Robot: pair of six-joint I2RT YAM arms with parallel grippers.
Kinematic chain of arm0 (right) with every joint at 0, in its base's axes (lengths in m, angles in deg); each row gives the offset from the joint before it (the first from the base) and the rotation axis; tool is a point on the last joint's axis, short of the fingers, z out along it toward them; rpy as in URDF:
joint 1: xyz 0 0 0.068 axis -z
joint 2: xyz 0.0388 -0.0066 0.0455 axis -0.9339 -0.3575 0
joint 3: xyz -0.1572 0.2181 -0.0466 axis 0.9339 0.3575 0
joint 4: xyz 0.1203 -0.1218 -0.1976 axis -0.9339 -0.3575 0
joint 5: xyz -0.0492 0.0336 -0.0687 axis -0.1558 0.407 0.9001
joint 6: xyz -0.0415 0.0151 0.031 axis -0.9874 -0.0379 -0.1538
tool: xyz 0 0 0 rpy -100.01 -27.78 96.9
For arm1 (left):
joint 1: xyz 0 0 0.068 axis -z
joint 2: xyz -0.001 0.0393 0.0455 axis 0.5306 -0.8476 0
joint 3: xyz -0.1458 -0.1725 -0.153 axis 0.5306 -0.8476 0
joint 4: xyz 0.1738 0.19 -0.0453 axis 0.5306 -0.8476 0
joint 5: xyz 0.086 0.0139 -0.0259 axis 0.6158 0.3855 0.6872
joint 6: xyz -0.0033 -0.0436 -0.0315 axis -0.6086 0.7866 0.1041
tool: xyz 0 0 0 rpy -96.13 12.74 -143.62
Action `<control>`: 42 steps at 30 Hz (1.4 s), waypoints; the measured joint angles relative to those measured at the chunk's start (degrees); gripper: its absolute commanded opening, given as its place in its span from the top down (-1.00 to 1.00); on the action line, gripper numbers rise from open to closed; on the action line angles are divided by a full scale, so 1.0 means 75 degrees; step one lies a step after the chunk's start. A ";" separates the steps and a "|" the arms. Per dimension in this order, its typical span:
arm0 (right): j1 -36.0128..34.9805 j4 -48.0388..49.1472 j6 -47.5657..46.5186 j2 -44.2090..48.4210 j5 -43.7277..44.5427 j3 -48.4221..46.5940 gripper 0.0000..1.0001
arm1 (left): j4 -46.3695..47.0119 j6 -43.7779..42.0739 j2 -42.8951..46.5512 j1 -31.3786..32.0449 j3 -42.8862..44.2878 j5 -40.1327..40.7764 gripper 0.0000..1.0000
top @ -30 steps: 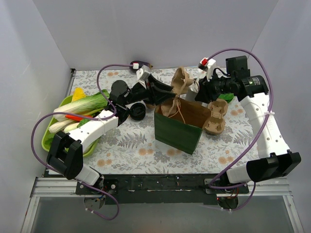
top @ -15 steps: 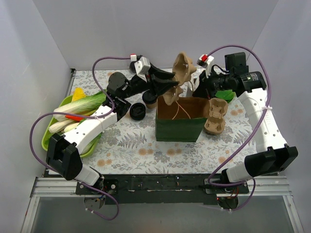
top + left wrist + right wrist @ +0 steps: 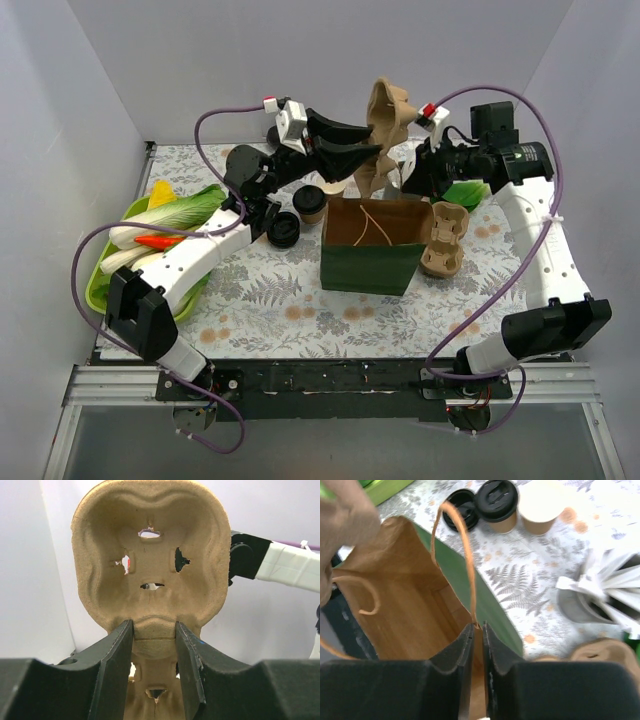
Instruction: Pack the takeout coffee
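Note:
The takeout coffee [image 3: 497,502], a tan cup with a black lid, stands on the table behind the green bag [image 3: 368,262]; in the top view the coffee [image 3: 312,202] is left of the bag's back corner. My left gripper [image 3: 154,625] is shut on the narrow middle of a tan moulded cup carrier [image 3: 150,560], held upright in the air above the bag's back edge [image 3: 385,125]. My right gripper [image 3: 478,626] is shut on the bag's rim at the foot of its paper handle [image 3: 462,545]. The bag stands open and its brown inside shows nothing in it.
A lidless tan cup [image 3: 540,505] and loose black lids [image 3: 461,511] stand beside the coffee. A second carrier [image 3: 445,238] lies flat on the table at the bag's right side. A green tray [image 3: 100,285] of vegetables lies at the left. A holder of white napkins [image 3: 600,587] stands behind the bag.
The left arm has lifted the carrier higher, above the bag. The right gripper has closed on the bag's rim, and the bag has turned square to the table edge.

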 measured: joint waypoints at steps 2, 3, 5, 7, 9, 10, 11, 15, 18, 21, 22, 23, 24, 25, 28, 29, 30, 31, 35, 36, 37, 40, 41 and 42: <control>0.0195 -0.0026 0.0090 -0.0105 0.0052 -0.0315 0.38 | 0.0195 0.0146 -0.0219 0.0108 0.0172 0.0061 1.00; 0.0321 -0.0035 0.0114 -0.0140 0.0082 -0.0478 0.36 | 0.0271 0.0210 -0.0341 0.0152 0.0262 0.0079 1.00; 0.0589 -0.0044 0.0137 -0.0149 0.0093 -0.0761 0.32 | 0.0370 0.0315 -0.0589 0.0227 0.0423 0.0105 1.00; 0.0860 -0.0061 0.0192 -0.0105 0.0073 -0.0968 0.32 | 0.0402 0.0399 -0.0807 0.0265 0.0533 0.0093 1.00; 0.1142 -0.0079 0.0256 0.0006 0.0044 -0.0988 0.32 | 0.0402 0.0437 -0.0965 0.0306 0.0571 0.0015 1.00; 0.1262 -0.0076 0.0286 0.0079 0.0050 -0.0941 0.33 | 0.0382 0.0437 -0.1014 0.0312 0.0571 -0.0038 1.00; 0.1408 -0.0055 0.0312 0.0187 0.0064 -0.0825 0.33 | 0.0376 0.0423 -0.1055 0.0321 0.0571 -0.0117 1.00; 0.1961 0.0047 0.0530 0.0708 0.0093 -0.0073 0.35 | 0.0245 0.0198 -0.1087 0.0463 0.0577 -0.0577 1.00; 0.2302 0.0105 0.0734 0.0866 0.0020 0.0289 0.35 | 0.0105 -0.0050 -0.1142 0.0621 0.0664 -0.0933 1.00; 0.2448 0.0207 0.0866 0.0868 -0.0032 0.0484 0.36 | -0.0082 -0.0338 -0.1323 0.0734 0.0854 -0.1221 1.00; 0.2477 0.0245 0.0892 0.0868 -0.0055 0.0533 0.36 | -0.0187 -0.0475 -0.1408 0.0775 0.0921 -0.1317 1.00; 0.2489 0.0286 0.0906 0.0868 -0.0067 0.0586 0.36 | -0.0286 -0.0586 -0.1483 0.0804 0.0973 -0.1390 1.00; 0.2512 0.0303 0.0918 0.0868 -0.0093 0.0632 0.36 | -0.0353 -0.0659 -0.1553 0.0816 0.1003 -0.1454 1.00; 0.2518 0.0350 0.0935 0.0874 -0.0119 0.0702 0.36 | -0.0463 -0.0758 -0.1626 0.0831 0.1029 -0.1527 1.00; 0.2524 0.0463 0.1032 0.0883 -0.0187 0.0947 0.36 | -0.0848 -0.1035 -0.1821 0.0857 0.1087 -0.1702 1.00; 0.2527 0.0484 0.1061 0.0883 -0.0207 0.1020 0.36 | -0.0973 -0.1119 -0.1880 0.0863 0.1110 -0.1731 1.00; 0.2532 0.0525 0.1081 0.0883 -0.0245 0.1105 0.36 | -0.1105 -0.1204 -0.1938 0.0863 0.1157 -0.1789 1.00; 0.2538 0.0539 0.1096 0.0883 -0.0274 0.1151 0.36 | -0.1244 -0.1291 -0.1999 0.0863 0.1209 -0.1824 1.00; 0.2570 0.0662 0.1119 0.0883 -0.0458 0.1294 0.28 | -0.1734 -0.1617 -0.2063 0.0866 0.1244 -0.1900 1.00; 0.2567 0.0685 0.1125 0.0886 -0.0545 0.1323 0.18 | -0.1853 -0.1716 -0.2063 0.0866 0.1244 -0.1909 1.00; 0.2567 0.0708 0.1145 0.0886 -0.0632 0.1355 0.13 | -0.1999 -0.1851 -0.2055 0.0866 0.1244 -0.1912 1.00; 0.2567 0.0743 0.1221 0.0886 -0.0927 0.1463 -0.10 | -0.2460 -0.2203 -0.2025 0.0866 0.1218 -0.1894 1.00; 0.2567 0.0746 0.1274 0.0883 -0.1026 0.1489 -0.11 | -0.2611 -0.2311 -0.2002 0.0866 0.1189 -0.1880 1.00; 0.2567 0.0793 0.1320 0.0883 -0.1151 0.1542 -0.13 | -0.2754 -0.2393 -0.1979 0.0866 0.1174 -0.1856 1.00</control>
